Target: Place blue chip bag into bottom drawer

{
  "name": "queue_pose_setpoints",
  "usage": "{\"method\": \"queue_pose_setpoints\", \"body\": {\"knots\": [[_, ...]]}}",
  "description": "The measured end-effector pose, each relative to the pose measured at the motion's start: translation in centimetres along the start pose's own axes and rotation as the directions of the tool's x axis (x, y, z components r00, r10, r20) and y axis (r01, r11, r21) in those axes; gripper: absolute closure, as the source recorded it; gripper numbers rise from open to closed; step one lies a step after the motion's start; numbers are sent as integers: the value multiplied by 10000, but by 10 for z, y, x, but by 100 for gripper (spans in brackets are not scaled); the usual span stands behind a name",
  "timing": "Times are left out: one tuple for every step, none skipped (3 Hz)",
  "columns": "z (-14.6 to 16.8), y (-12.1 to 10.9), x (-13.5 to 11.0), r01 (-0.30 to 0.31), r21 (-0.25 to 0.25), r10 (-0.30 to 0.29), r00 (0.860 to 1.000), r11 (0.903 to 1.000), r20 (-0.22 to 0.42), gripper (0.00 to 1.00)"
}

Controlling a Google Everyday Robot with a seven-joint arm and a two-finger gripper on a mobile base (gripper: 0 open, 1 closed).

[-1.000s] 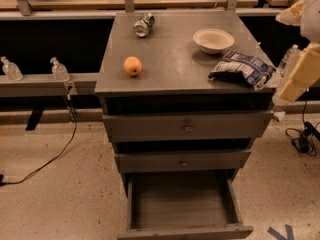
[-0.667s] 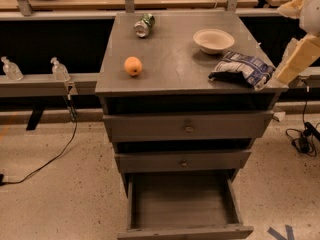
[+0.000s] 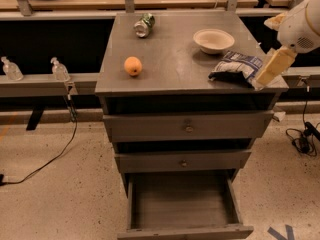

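The blue chip bag [image 3: 235, 67], dark navy with white panels, lies flat on the right front corner of the grey cabinet top [image 3: 170, 59]. My gripper [image 3: 271, 67] hangs from the white arm at the far right and reaches down toward the bag's right end, still above it. The bottom drawer [image 3: 182, 206] is pulled out below, and its plain grey inside holds nothing. The two drawers with round knobs above it stand only slightly out.
On the cabinet top are an orange [image 3: 132, 66] at the left, a green drink can [image 3: 144, 25] lying at the back, and a white bowl [image 3: 213, 40] just behind the bag. Cables [image 3: 50, 159] run over the floor on the left and right.
My gripper has moved left and a little down, from beside the cabinet's right edge to above the right end of the bag. The bag and the drawers have not moved.
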State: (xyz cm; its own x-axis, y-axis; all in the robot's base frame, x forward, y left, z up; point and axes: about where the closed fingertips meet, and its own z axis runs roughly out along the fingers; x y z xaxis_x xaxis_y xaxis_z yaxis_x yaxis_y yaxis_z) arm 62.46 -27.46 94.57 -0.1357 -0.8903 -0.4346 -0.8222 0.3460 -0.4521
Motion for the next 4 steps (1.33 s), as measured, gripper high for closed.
{"method": "queue_pose_setpoints", "body": {"knots": [[50, 11, 25, -386, -297, 362, 9964, 9988, -767, 0], [84, 22, 50, -731, -463, 653, 9864, 9963, -1506, 16], [92, 23, 63, -588, -255, 525, 9781, 9979, -2012, 47], [78, 24, 48, 1, -42, -9, 9797, 10000, -2003, 69]]}}
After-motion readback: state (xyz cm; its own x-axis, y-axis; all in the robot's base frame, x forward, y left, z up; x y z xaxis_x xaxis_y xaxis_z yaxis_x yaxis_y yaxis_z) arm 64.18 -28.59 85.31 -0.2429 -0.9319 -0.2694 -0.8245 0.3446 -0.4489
